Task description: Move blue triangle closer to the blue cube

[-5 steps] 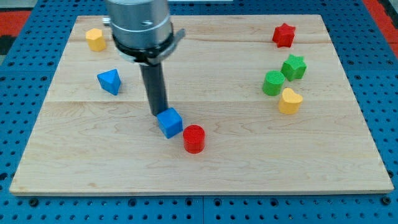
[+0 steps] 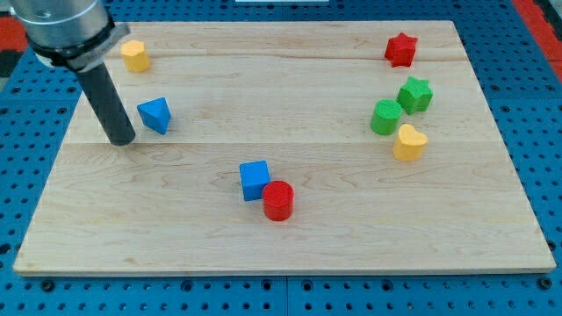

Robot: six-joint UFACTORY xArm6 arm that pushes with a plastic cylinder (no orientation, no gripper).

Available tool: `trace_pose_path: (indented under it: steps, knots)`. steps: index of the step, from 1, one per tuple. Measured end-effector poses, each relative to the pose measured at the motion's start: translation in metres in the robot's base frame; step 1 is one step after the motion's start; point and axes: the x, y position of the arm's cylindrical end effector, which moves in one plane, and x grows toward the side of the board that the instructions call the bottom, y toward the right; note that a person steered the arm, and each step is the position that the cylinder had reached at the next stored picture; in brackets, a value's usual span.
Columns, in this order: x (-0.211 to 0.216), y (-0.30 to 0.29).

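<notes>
The blue triangle [image 2: 155, 114] lies on the wooden board [image 2: 281, 237] at the view's left. The blue cube [image 2: 255, 180] sits near the board's middle, touching a red cylinder [image 2: 278, 200] at its lower right. My tip [image 2: 121, 140] rests on the board just left of and slightly below the blue triangle, a small gap apart from it. The dark rod rises from the tip toward the view's top left.
A yellow block [image 2: 134, 55] sits at the top left. A red star [image 2: 400, 49] is at the top right. A green star [image 2: 414, 94], a green cylinder [image 2: 385, 117] and a yellow heart [image 2: 408, 141] cluster at the right.
My tip has moved from beside the blue cube leftward to just left of the blue triangle. The blue cube and red cylinder have shifted slightly down and right.
</notes>
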Motion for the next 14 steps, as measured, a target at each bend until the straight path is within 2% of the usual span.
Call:
trace_pose_path:
  steps: [1, 2, 3, 5, 7, 11, 14]
  knots:
    - [-0.037, -0.002]
    - [-0.038, 0.015]
    - [-0.038, 0.059]
    - [-0.024, 0.102]
    - [-0.017, 0.063]
    - [0.021, 0.157]
    - [0.022, 0.169]
